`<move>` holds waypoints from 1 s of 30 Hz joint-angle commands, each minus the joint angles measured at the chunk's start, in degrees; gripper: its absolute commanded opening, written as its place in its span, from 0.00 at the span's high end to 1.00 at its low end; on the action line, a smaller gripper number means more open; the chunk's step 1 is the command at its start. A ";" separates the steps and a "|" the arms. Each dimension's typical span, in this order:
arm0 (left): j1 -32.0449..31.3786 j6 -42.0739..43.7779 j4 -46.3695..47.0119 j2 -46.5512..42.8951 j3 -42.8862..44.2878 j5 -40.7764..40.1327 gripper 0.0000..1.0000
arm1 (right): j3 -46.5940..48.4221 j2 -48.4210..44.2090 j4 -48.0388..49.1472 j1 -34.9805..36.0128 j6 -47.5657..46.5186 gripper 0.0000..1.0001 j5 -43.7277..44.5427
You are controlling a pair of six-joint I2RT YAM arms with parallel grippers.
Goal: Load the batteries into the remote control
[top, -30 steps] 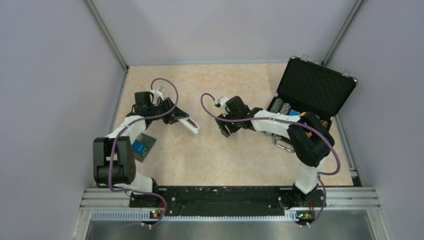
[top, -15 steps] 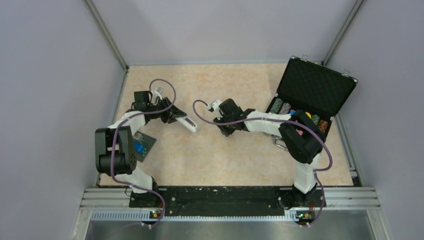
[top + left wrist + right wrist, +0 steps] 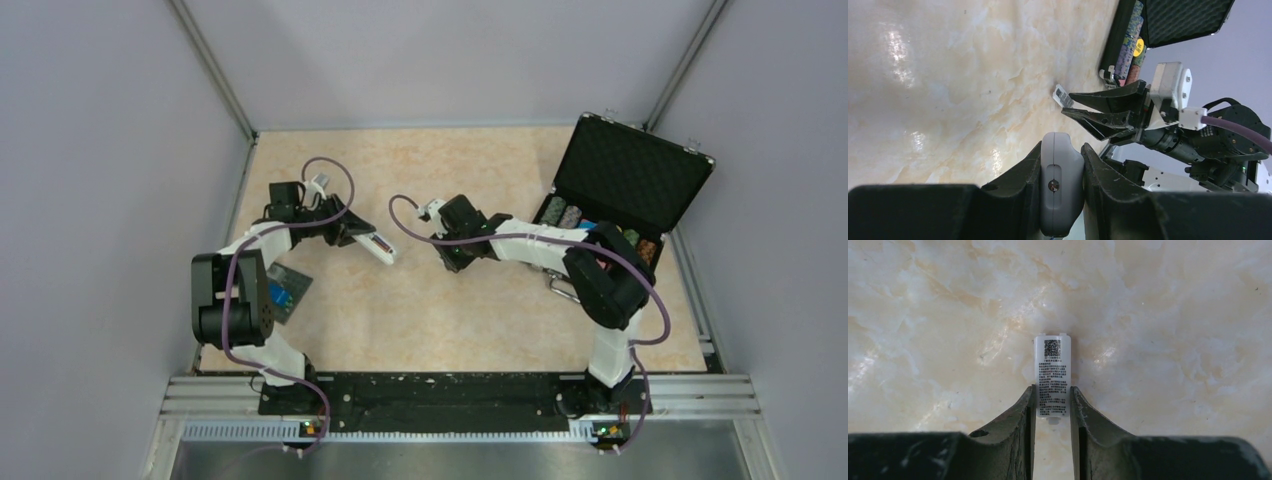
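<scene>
Well, going big to small. Pale marbled tabletop [image 3: 450, 310], with an open black foam-lined case of striped chips [image 3: 628, 170] parked far right and a dark grey flat card with a blue patch [image 3: 283, 293] by the left arm. Left gripper [image 3: 1062, 146] clenched on the slim white rectangular remote control [image 3: 1060, 190], held by its long edges left of the table's centre. Right gripper [image 3: 1051, 392] pinching a small white plastic cover with a printed QR label [image 3: 1052, 360], probably the battery door, just beside the remote. The tiny cylindrical batteries look to be already in the remote's open bay.

Risks: only the bottom end of that cover gripped, so easy to pivot or pop out on a quick swing. Could also clip the remote, with tips this close. Also, no free gripper for cells.

View differences: overhead gives layout, card and case, but no sign of the cover. Right wrist shows label and grip point. Left wrist, like overhead, shows both tools facing each other. Hard to tell there whether the cover is touching the table or hovering.
</scene>
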 commanded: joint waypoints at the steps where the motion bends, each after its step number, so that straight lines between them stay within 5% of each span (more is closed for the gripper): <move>1: -1.46 -0.85 5.74 -0.57 -0.81 4.23 1.00 | 1.19 -8.44 -2.28 0.46 1.44 0.82 -4.09; 15: -14.83 -12.24 31.10 -3.76 -7.01 -3.39 1.00 | -5.86 -29.88 -1.12 3.77 0.39 0.81 -7.98; 30: -24.29 -14.31 30.82 -5.92 -7.26 -11.86 1.00 | -5.85 -29.96 -3.78 7.22 5.32 0.82 -0.46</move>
